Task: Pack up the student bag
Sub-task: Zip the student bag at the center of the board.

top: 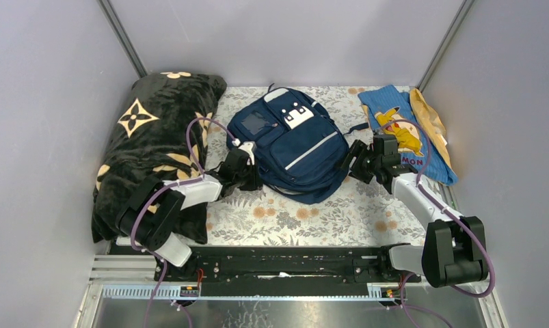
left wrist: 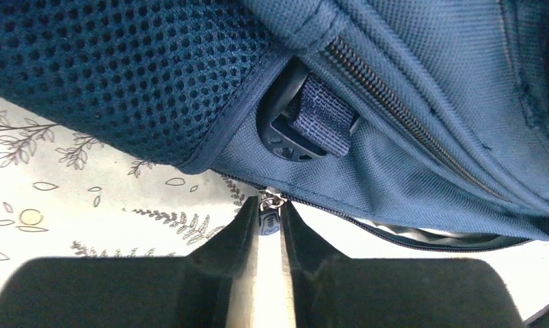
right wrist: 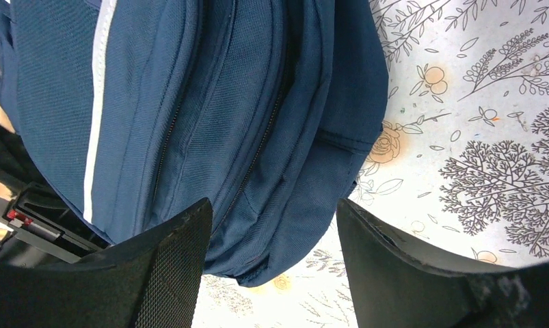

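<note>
The navy student bag (top: pixel 292 143) lies flat in the middle of the floral table, white patch up. My left gripper (top: pixel 249 176) is at its left lower side, shut on the small blue zipper pull (left wrist: pixel 269 217) of the bag's main zipper; the zipper to the right of it is a little open (left wrist: pixel 422 236). My right gripper (top: pixel 351 162) is open at the bag's right edge, its fingers (right wrist: pixel 169 266) astride the bag's side (right wrist: pixel 271 150), touching nothing that I can see.
A black blanket with tan flower motifs (top: pixel 155 143) lies at the left, under my left arm. A light-blue cloth with a yellow cartoon figure (top: pixel 401 130) and a yellow cloth (top: pixel 430 123) lie at the back right. Grey walls enclose the table.
</note>
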Robot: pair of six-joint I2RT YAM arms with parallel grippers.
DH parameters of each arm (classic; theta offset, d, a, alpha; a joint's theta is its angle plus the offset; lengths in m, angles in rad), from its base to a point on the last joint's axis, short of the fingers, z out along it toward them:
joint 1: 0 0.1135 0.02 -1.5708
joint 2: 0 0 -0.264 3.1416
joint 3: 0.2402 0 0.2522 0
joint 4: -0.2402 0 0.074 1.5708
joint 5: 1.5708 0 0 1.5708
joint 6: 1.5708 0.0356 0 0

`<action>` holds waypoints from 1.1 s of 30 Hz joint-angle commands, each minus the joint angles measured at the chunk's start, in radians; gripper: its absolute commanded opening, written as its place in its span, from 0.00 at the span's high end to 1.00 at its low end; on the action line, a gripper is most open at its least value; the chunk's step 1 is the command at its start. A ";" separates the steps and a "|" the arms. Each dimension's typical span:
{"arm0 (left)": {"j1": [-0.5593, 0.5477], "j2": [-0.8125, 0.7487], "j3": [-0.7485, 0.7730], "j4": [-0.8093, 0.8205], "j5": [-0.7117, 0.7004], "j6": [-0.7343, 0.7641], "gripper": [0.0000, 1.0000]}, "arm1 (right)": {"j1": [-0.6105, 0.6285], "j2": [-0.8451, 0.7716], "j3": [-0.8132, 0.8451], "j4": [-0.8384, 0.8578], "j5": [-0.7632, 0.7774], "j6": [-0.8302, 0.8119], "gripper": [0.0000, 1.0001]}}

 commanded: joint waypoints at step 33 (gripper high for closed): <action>-0.533 0.213 0.530 -0.210 0.147 -0.039 1.00 | 0.097 0.194 -0.153 0.422 -0.179 0.341 0.98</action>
